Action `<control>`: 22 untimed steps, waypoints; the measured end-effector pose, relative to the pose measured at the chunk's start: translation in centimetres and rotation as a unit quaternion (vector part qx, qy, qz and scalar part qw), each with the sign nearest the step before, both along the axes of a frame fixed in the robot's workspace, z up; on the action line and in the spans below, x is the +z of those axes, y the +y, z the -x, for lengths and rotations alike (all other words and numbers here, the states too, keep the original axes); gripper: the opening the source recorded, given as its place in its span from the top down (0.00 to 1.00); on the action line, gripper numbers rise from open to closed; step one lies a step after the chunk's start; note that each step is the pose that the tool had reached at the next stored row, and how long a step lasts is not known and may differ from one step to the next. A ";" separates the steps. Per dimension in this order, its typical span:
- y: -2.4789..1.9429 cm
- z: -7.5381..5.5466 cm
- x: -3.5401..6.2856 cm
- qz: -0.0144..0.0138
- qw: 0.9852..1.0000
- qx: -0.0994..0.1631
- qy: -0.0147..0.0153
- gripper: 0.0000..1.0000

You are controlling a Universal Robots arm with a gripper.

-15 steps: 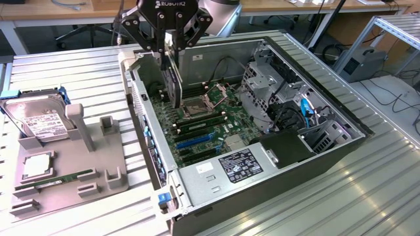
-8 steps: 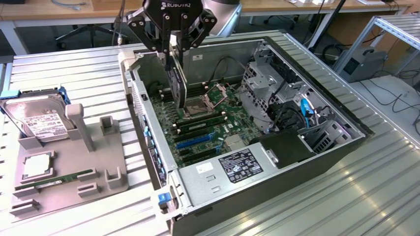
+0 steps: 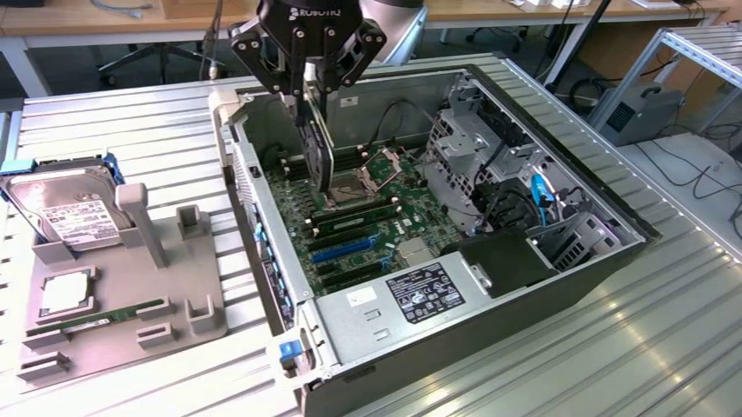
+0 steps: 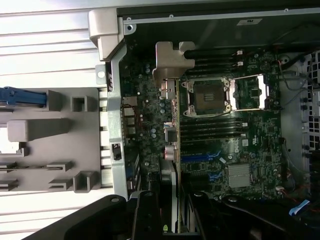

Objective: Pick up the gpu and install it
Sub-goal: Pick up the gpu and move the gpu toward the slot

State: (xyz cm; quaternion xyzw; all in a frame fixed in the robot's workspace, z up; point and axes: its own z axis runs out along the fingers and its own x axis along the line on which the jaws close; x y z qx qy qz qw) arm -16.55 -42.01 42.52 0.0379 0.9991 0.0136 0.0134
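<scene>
Exterior view: gripper (image 3: 311, 87) clamped on the top edge of the gpu (image 3: 322, 148). Card hangs upright, edge-down, inside the open computer case (image 3: 557, 278), over the motherboard (image 3: 371, 234) near the case's far wall. Grey holder tray (image 3: 116, 339) at the worktop (image 3: 139, 130) edge on the exterior view's left carries a hard drive (image 3: 69, 217) and a RAM stick (image 3: 110, 314).

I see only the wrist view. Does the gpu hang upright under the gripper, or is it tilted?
Observer: Nearly upright; the gripper holds the gpu by its top edge, lower edge inside the open case.
Operator: What is on the grey tray?
Observer: A hard drive stands on edge in it, white label showing.
Operator: Anything else there?
Observer: A green RAM stick stands on edge in it.
</scene>
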 end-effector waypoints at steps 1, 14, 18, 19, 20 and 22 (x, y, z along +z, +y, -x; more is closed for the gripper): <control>0.00 0.0 -0.03 0.000 1.000 0.000 0.000 0.73; 0.00 -0.4 -0.48 0.000 1.000 0.000 0.000 0.73; 0.00 -0.5 -0.59 0.000 1.000 0.000 0.000 0.73; 0.00 -0.5 -0.60 0.000 1.000 0.000 0.000 0.73; 0.00 -0.5 -0.62 0.000 1.000 0.000 0.000 0.73; 0.00 -0.5 -0.66 0.000 1.000 0.000 0.000 0.73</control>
